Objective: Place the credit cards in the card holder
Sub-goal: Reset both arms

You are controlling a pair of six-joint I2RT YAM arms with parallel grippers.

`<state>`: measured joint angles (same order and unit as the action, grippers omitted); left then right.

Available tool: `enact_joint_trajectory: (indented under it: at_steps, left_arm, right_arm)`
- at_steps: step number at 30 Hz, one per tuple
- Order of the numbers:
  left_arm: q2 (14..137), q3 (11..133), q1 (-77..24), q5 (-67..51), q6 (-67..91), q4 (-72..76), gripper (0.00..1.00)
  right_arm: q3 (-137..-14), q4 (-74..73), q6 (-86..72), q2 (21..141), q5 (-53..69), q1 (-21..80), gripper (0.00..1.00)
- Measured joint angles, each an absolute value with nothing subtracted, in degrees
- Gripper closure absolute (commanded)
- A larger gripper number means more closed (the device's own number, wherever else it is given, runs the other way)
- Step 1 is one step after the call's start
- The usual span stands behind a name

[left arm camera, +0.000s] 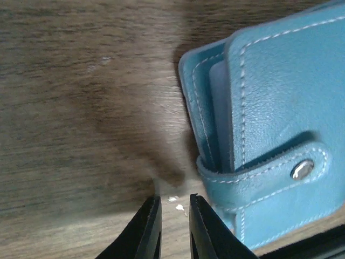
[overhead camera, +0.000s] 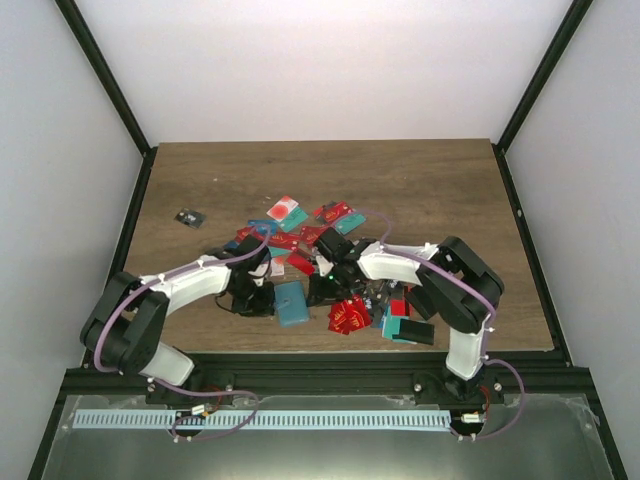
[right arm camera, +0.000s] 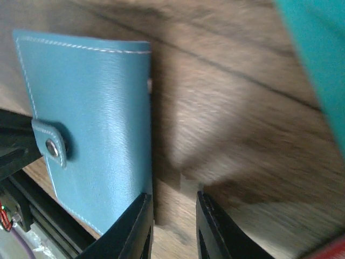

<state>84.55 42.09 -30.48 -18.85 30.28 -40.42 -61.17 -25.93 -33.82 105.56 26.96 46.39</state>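
Beside the card holder [overhead camera: 291, 302], snapped shut on the surface [overhead camera: 450, 180] with credit cards [overhead camera: 348, 315] heaped to its right, left tool [left arm camera: 175, 202] and right tool [right arm camera: 174, 197] barely parted, empty; opening pending: next, unsnap the strap [left arm camera: 280, 172].

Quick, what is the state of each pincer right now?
Left pincer: slightly open, holding nothing, beside the card holder.
Right pincer: slightly open, holding nothing.

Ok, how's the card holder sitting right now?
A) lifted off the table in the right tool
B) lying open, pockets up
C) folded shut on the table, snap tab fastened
C: both wrist views show the card holder folded shut on the table, its snap tab buttoned across the edge.
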Motion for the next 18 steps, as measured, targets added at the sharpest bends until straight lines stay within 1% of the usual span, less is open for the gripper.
enact_joint_trajectory:
  at_steps: [6, 12, 13, 14, 16, 17, 18]
  left_arm:
    - [85.3, 42.7, -30.4, -14.2, 31.3, -42.7, 0.78]
    - [81.1, 43.6, -30.1, -8.9, 32.6, -47.7, 0.73]
    - [79.7, 44.2, -30.0, -8.1, 32.9, -48.8, 0.72]
    - [78.6, 44.7, -29.8, -7.6, 33.0, -49.6, 0.7]
    - [76.4, 46.5, -29.5, -6.4, 33.0, -51.1, 0.61]
    - [75.2, 47.8, -29.3, -5.9, 33.1, -51.8, 0.56]
    - [74.2, 49.2, -29.2, -5.4, 32.9, -52.2, 0.5]
  right_arm:
    - [-64.0, -24.8, -33.0, 108.5, 30.4, 49.4, 0.75]
    - [-65.1, -24.9, -32.3, 108.9, 30.1, 50.8, 0.75]
    - [-65.1, -25.3, -32.2, 108.6, 29.5, 50.8, 0.73]
    - [-65.1, -25.6, -32.1, 108.2, 29.0, 50.7, 0.69]
    - [-65.1, -26.5, -31.9, 106.7, 27.8, 50.4, 0.6]
    - [-65.1, -26.9, -31.8, 105.6, 27.2, 50.2, 0.54]
    - [-65.2, -27.4, -31.5, 104.3, 26.7, 49.9, 0.46]
